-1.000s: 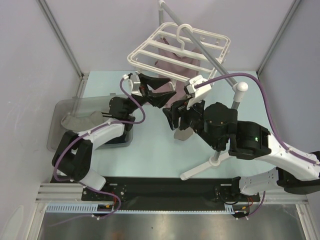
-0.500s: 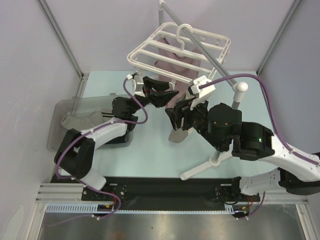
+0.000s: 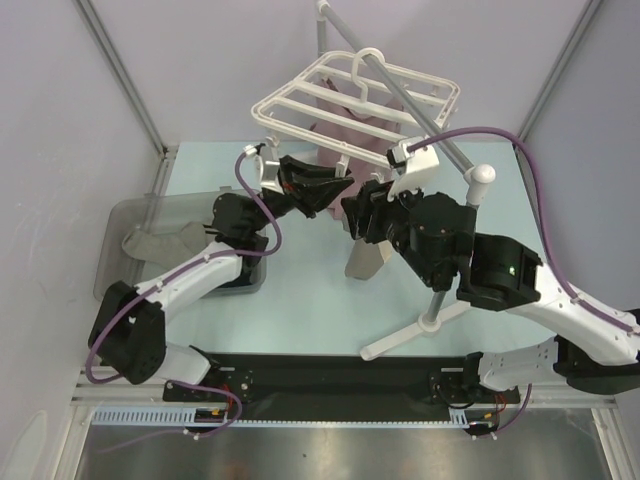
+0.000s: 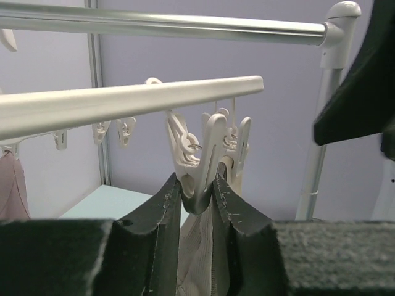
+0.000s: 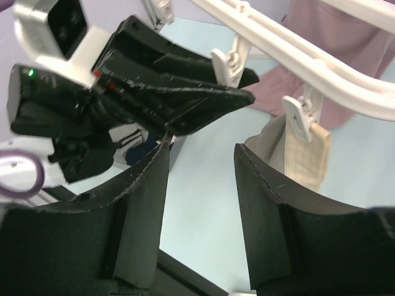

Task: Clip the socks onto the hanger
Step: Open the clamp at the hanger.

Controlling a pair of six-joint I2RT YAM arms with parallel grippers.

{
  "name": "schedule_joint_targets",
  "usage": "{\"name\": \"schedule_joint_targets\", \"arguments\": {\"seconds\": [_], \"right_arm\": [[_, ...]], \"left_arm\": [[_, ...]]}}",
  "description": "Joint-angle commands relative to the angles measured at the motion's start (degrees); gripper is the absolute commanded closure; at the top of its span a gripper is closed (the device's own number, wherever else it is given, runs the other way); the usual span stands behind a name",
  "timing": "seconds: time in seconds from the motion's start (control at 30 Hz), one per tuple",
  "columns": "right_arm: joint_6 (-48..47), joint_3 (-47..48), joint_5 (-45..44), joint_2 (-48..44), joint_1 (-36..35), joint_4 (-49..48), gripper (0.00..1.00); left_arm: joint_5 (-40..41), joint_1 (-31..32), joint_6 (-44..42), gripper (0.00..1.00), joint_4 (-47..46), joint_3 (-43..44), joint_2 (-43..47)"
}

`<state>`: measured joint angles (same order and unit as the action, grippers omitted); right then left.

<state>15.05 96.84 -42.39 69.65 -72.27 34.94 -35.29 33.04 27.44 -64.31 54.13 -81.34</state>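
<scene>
Hanger (image 3: 300, 105) on pole (image 3: 337, 26), table rear; cloth (image 3: 350, 128) under it; sock (image 3: 367, 258) hanging from front clip (image 4: 207, 154); second sock (image 3: 160, 240) in bin (image 3: 112, 262), left.

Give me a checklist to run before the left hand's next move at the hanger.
1. Grip: left hand closed on white plastic clip: ok.
2. Opening: that clip's mouth spread enough for a sock: cannot tell.
3. Supply: right hand bringing a sock: not ok; its fingers stand apart, empty.
4. Earlier work: light ribbed sock hanging from a neighbouring clip: ok.
5. Support: white plastic drying frame hung on the grey metal pole: ok.
6. Stock: spare grey sock lying in the translucent tray: ok.
</scene>
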Motion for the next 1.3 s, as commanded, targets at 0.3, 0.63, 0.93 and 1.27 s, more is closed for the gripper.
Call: {"name": "schedule_joint_targets", "arguments": {"seconds": [0.3,0.63,0.93,1.27], "right_arm": [[12.6,3.5,5.6,3.0,7.4,-4.3,0.50],[16.3,1.0,8.3,3.6,10.8,-6.5,0.51],[17.7,-3.3,8.0,0.9,11.4,-7.2,0.55],[18.6,-7.3,8.5,-0.7,13.3,-13.9,0.55]], "left_arm": [[-1.9,0.7,7.4,1.00,20.8,3.2,7.9],[-5.2,0.7,14.1,1.00,25.8,4.5,10.4],[-7.1,0.7,21.5,1.00,24.2,5.0,10.8],[-8.4,0.7,25.6,1.00,19.1,4.1,9.4]]}}
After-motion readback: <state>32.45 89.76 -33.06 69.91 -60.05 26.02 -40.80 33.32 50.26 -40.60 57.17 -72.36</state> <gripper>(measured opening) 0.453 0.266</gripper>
